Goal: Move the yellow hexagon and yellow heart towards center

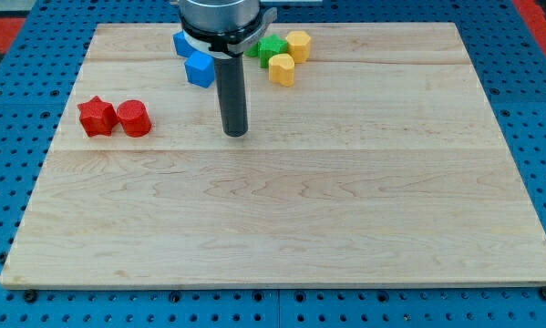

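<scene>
The yellow hexagon [298, 45] lies near the view's top, just right of the arm. The yellow heart [282, 69] sits just below and left of it, touching or nearly touching. My tip [235, 133] rests on the board below and to the left of both yellow blocks, with a clear gap to them. The rod rises straight up from the tip to the arm's round head at the view's top.
A green block [272, 49] sits beside the yellow pair, partly hidden by the arm. Two blue blocks [200, 69] [181, 42] lie left of the rod. A red star [97, 117] and a red block [134, 118] sit at the view's left. The wooden board [282, 219] lies on blue pegboard.
</scene>
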